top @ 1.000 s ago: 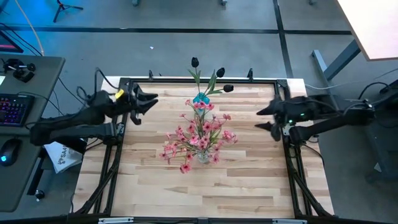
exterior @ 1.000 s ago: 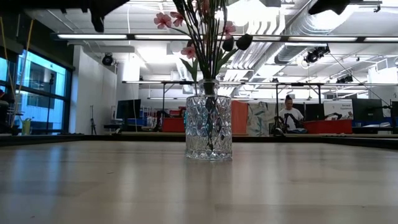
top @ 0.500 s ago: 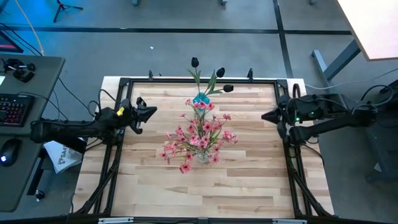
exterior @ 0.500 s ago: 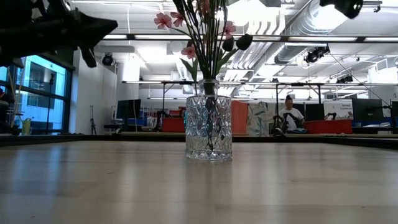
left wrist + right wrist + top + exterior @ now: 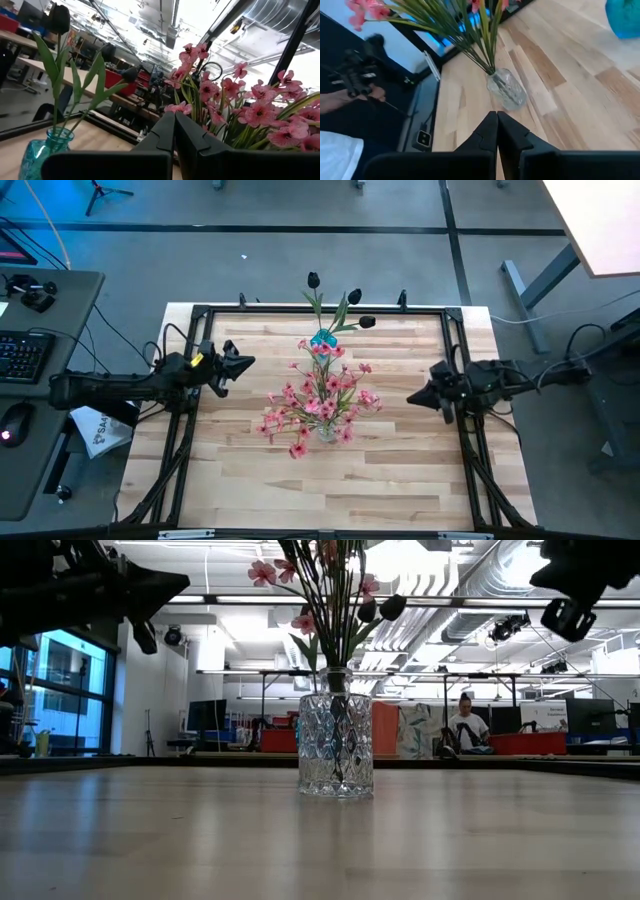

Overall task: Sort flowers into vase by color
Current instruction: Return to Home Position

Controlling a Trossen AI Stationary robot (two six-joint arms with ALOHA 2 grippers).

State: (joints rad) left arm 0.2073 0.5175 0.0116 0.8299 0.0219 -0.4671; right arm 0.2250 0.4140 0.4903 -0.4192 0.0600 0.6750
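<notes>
A clear cut-glass vase (image 5: 326, 431) (image 5: 335, 736) stands near the table's middle and holds sprays of pink flowers (image 5: 315, 402) on green stems. Behind it a small teal vase (image 5: 322, 338) (image 5: 48, 150) holds black buds (image 5: 352, 297) on green stems. My left gripper (image 5: 245, 363) hovers shut at the table's left edge, pointing at the flowers, with nothing in it. My right gripper (image 5: 412, 398) hovers shut to the right of the clear vase (image 5: 507, 89), also holding nothing. Both hang above the tabletop.
A black frame (image 5: 190, 430) runs along the table's edges. Bare wood (image 5: 330, 490) lies in front of the clear vase. A side desk with a keyboard (image 5: 20, 355) and a white bag (image 5: 100, 432) stand off the left edge.
Both grippers have shut on nothing. My left gripper has dropped lower and gone a little toward the near edge. My right gripper has sunk and moved toward the near edge, still pointing at the clear vase. The vases and flowers have kept still.
</notes>
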